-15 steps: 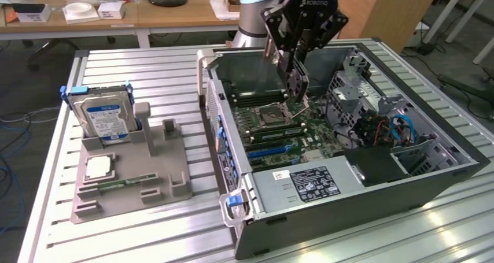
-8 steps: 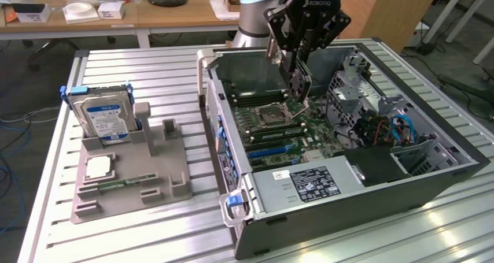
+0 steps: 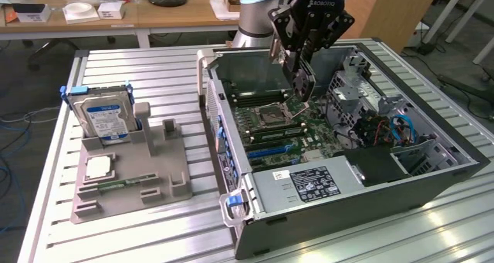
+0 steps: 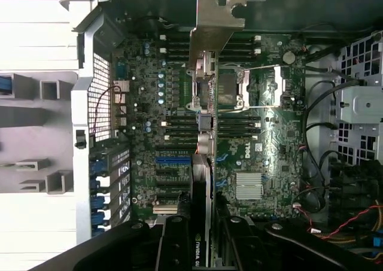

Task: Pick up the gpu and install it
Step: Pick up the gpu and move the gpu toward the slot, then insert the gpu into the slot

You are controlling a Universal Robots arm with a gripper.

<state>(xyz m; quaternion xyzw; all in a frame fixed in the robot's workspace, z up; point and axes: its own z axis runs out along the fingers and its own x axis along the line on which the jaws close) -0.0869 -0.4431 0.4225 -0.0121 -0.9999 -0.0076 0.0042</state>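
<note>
Gripper [image 3: 298, 59] clamped on gpu [image 3: 302, 88], card edge-on, pale bracket end pointing away from the claw; held inside open computer case [image 3: 432, 176], over motherboard [image 3: 309, 130]

The gpu [image 3: 303, 86] hangs edge-on, a slim dark card. Pale metal bracket at one end, poised above the motherboard [image 3: 281, 130].

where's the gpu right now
The gpu is clamped in the gripper, held edge-on over the motherboard inside the open computer case, close to the processor socket, near the middle of the exterior view.
</note>
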